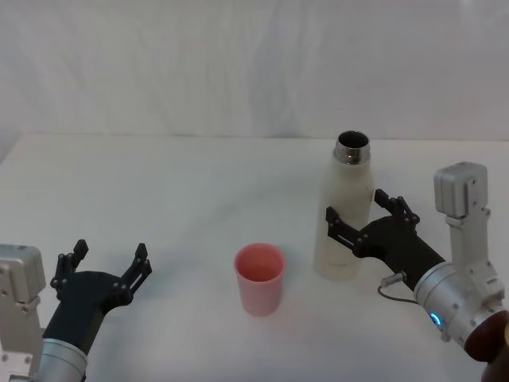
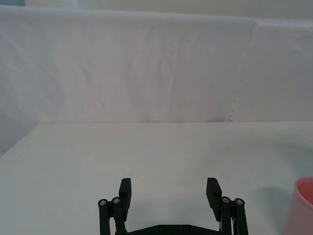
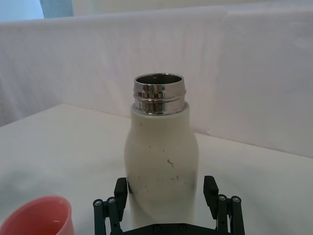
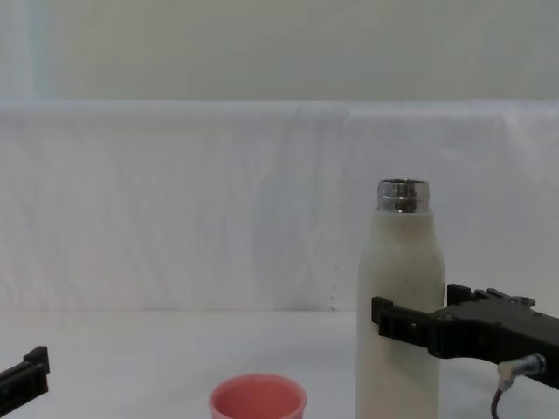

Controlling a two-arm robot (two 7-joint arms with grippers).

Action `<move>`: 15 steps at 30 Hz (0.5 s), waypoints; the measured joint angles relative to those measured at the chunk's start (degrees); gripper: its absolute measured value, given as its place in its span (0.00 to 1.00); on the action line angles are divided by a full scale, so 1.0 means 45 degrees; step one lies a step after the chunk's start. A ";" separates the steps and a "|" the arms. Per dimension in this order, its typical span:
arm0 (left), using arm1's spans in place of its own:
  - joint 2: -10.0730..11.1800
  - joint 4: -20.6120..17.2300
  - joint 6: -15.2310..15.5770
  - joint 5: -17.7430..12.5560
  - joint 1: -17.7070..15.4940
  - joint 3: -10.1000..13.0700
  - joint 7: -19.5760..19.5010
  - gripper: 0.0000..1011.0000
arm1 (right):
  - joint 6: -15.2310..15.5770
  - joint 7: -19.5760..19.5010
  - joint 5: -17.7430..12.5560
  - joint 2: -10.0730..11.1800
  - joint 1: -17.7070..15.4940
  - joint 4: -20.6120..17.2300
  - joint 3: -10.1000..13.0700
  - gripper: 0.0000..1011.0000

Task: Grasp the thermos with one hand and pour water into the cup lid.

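The cream-white thermos (image 1: 343, 181) stands upright and uncapped on the white table, its steel neck open at the top. My right gripper (image 1: 358, 208) is open, with one finger on each side of the thermos's lower body; the right wrist view shows the thermos (image 3: 161, 147) between the fingers (image 3: 210, 188) with slim gaps. The salmon-pink cup lid (image 1: 259, 274) stands upright to the thermos's left, nearer me, and apart from it. My left gripper (image 1: 111, 253) rests open and empty at the table's near left, well away from the cup lid (image 2: 302, 205).
The white table (image 1: 183, 191) runs back to a white cloth backdrop (image 4: 175, 201). Bare surface lies between the left gripper and the cup lid, and behind both objects.
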State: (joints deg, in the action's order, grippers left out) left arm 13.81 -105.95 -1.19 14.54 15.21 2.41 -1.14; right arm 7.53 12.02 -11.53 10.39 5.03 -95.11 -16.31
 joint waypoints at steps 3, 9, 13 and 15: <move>0.0000 0.0000 0.0000 0.0000 0.0000 0.0000 0.0000 0.99 | -0.0018 -0.0001 0.0000 0.0043 -0.0108 -0.0118 0.0023 0.99; 0.0000 0.0000 0.0000 0.0000 0.0000 0.0000 0.0000 0.99 | -0.0043 -0.0013 -0.0048 0.0139 -0.0432 -0.0441 0.0116 0.99; 0.0000 0.0000 0.0000 0.0000 0.0000 0.0000 0.0000 0.99 | -0.0065 -0.0039 -0.0138 0.0206 -0.0701 -0.0715 0.0218 0.99; 0.0000 0.0000 0.0000 0.0001 0.0000 0.0000 0.0000 0.99 | -0.0087 -0.0096 -0.0202 0.0282 -0.0993 -0.1011 0.0326 0.99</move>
State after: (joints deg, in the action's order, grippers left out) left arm 13.81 -105.95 -1.19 14.54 15.21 2.41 -1.14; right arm 7.14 11.58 -12.44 11.66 0.56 -99.67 -14.84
